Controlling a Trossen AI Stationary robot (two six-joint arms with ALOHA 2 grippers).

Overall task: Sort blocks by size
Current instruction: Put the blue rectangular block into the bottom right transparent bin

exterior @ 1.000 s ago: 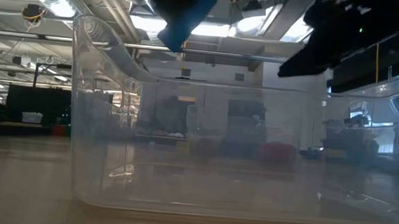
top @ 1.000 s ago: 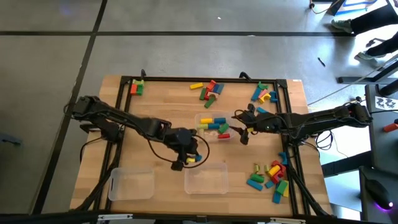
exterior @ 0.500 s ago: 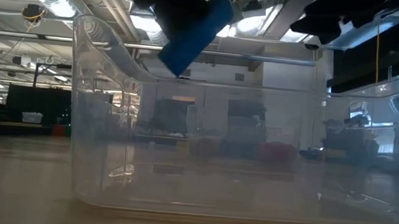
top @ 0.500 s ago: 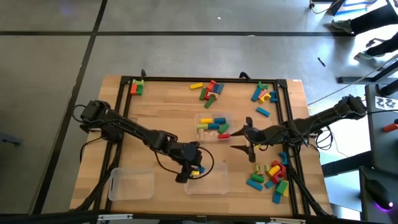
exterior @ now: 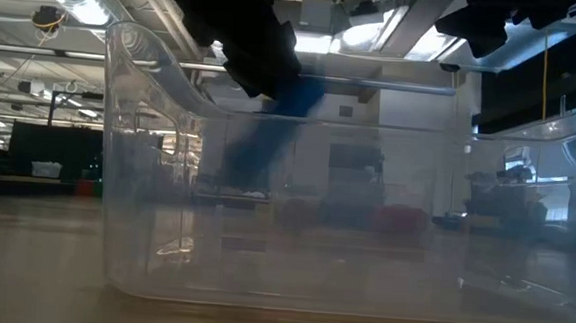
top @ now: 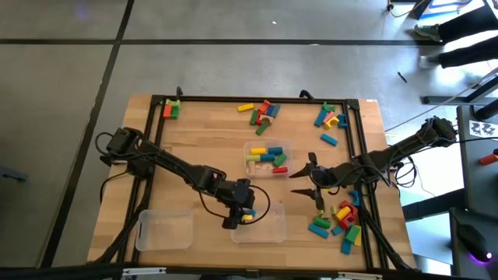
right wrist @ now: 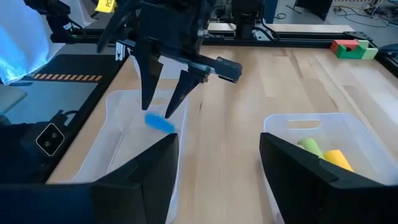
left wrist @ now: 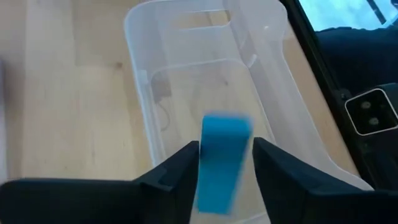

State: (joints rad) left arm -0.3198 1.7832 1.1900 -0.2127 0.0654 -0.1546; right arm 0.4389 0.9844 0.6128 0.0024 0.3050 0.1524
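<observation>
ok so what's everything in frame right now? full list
table: one, light wood with a black frame
clear trays: three, transparent; one mid-table, two along the near edge
blue block: one, just under the left pincer, within the near-centre tray's walls
binned blocks: several, yellow, blue, green, red; in the mid-table tray
loose blocks: several piles, mixed colours; far-left corner, far centre, far right, near right
person: one, legs only, on the floor past the far-right corner
left pincer: open, above the near-centre tray
right pincer: open, empty, right of the mid-table tray
</observation>
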